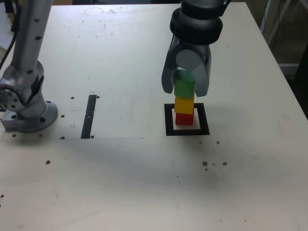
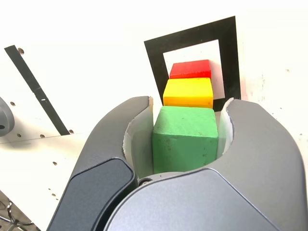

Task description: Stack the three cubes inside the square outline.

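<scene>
My pincer (image 1: 185, 86) straddles the green cube (image 1: 184, 87), its two sides close on either flank; whether they press it I cannot tell. The matte green cube sits on the yellow cube (image 1: 184, 104), which sits on the red cube (image 1: 184, 118), inside the square outline (image 1: 168, 120). The worktop (image 1: 144, 183) lies bare on the near side; a thin black strip (image 1: 89, 116) lies well apart on the exterior view's left

a pale off-white table (image 1: 120, 183) is filling most of the exterior view, its surface showing small dark holes and scuffs. a thin black strip (image 1: 89, 116) is lying flat on it. soft overhead light is casting faint shadows. beyond the far edge, blurred grey room clutter is showing, indistinct.
</scene>
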Robot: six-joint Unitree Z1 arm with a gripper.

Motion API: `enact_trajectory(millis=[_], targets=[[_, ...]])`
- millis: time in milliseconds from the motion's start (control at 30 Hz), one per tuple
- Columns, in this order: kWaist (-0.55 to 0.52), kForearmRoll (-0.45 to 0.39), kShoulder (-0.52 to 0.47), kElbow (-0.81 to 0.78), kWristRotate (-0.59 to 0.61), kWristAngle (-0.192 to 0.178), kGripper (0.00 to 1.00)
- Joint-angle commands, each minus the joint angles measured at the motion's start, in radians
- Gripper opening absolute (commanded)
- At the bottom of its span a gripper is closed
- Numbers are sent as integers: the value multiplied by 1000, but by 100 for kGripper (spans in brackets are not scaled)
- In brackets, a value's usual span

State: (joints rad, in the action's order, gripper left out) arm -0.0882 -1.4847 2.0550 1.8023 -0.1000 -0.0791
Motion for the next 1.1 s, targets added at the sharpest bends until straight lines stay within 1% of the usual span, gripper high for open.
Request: enact_trajectory(millis=[0, 233, 367, 433, 500, 667, 767, 833, 900, 1067], targets=[[6, 2, 7, 4, 1, -3, 28], [8, 2, 26, 5, -3, 1, 34], [9, 2, 35, 5, -7, 4, 36], [9, 1, 36, 5, -7, 5, 39], [10, 0, 35, 4, -8, 7, 47], [11, -3, 32, 0, -9, 9, 77], [11, -4, 27, -1, -9, 7, 92], [11, -5, 20, -1, -9, 4, 97], [11, -6, 9, -2, -7, 2, 99], [11, -10, -34, -7, -3, -2, 99]])
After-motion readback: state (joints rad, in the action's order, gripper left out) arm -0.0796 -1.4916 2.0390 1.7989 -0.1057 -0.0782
